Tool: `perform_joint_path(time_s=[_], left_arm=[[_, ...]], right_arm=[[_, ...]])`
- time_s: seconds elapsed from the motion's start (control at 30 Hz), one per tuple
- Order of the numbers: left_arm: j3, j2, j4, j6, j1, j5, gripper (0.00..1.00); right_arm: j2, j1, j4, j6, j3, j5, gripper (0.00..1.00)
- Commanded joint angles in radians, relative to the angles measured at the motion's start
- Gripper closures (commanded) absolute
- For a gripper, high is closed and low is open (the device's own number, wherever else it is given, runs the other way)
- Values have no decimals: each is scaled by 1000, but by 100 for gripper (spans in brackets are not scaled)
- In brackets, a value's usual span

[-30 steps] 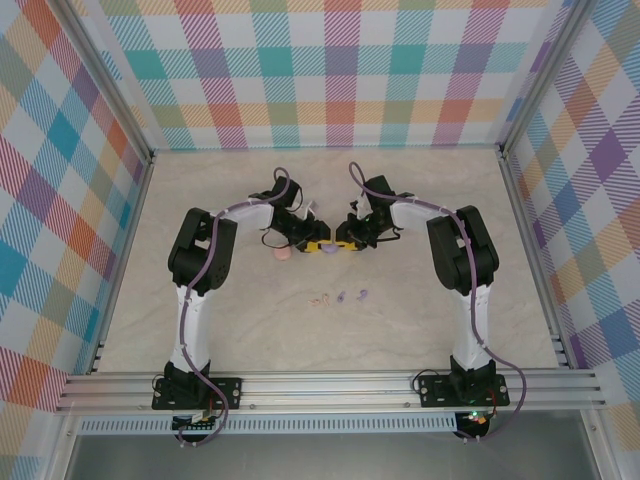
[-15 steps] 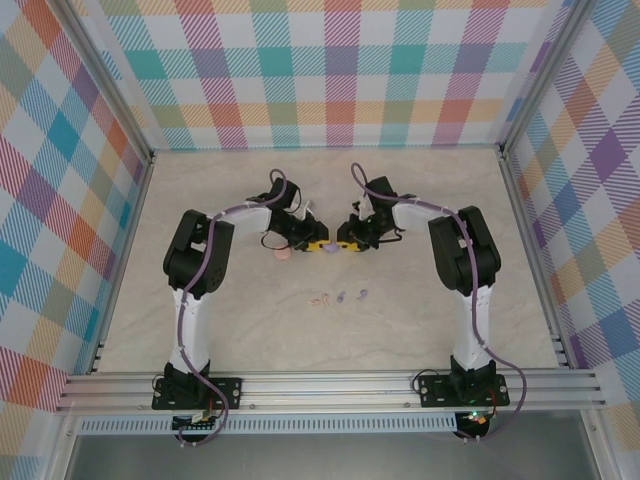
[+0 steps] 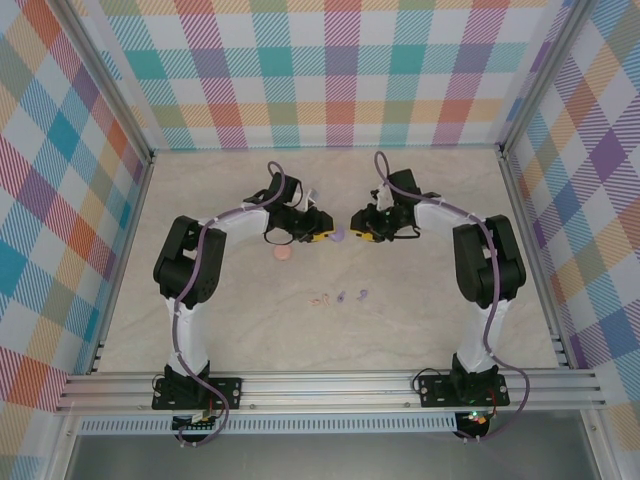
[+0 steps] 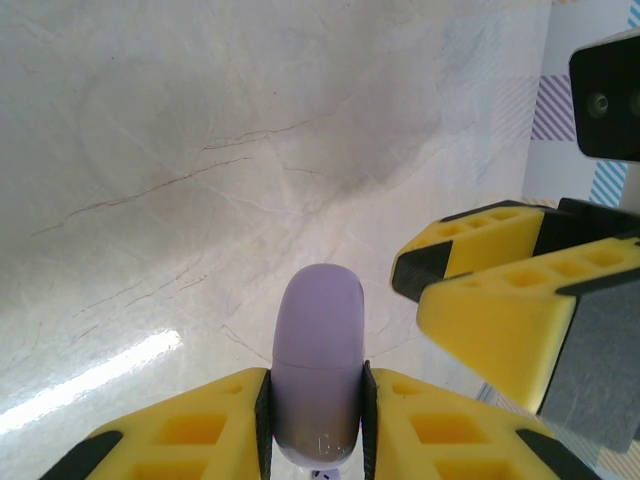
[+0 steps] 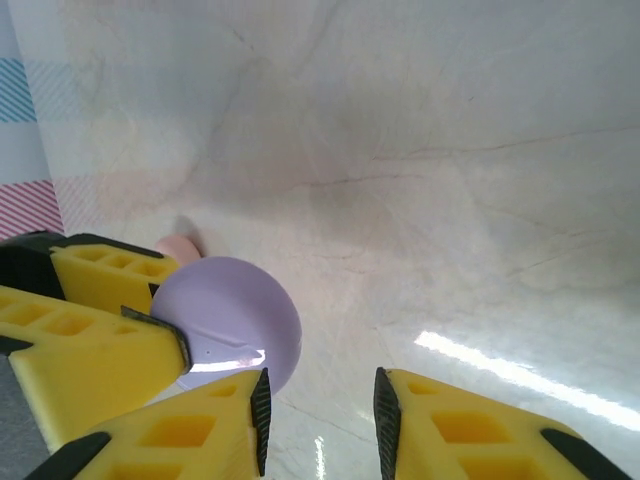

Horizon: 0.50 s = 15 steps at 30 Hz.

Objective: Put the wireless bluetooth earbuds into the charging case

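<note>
Earbuds: A short row of tiny pink and lilac earbuds [image 3: 341, 297] lies loose on the worktop [image 3: 450, 320], nearest the arm bases and well apart from both claws.

Pink case: A round pink case [image 3: 283, 254] rests flat on the marble-look surface, just on the near side of the left arm's claw, with nothing gripping it.

Left claw: The left claw [image 4: 318, 385] is pinching the lilac case [image 4: 318, 330] edge-on between its yellow fingers, presenting it toward the other arm.

Right claw: The right claw [image 5: 320, 392] faces that case from just beside it, its fingers slightly spread and empty; no contact can be seen.

Lid: The lilac case appears closed, with a faint seam showing near the left claw's fingers; which side carries the hinge cannot be told.

Step in hand: Likely opening the case, one arm steadying it while the other works the lid, before any earbud is fetched.

Doing it well: The left claw should keep its squeeze on the lower half only, so the lid is free to swing. The right claw should close on the lid's rim at the seam and lift along the hinge arc, slowly.

Risk: A smooth, rounded shell held edge-on could twist or slip out under a sideways pull.
</note>
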Motion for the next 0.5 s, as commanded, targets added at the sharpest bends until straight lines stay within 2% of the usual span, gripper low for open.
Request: perform_joint_path(time_s=[0.0,0.47], left_arm=[[-19,-2,12,-6,-3,-4,71],[-57,19,50,-15,-16,-8,71]], right_arm=[[19,5,14,-9,-30,-28,64],[69,6,72,8,-42,-108,64]])
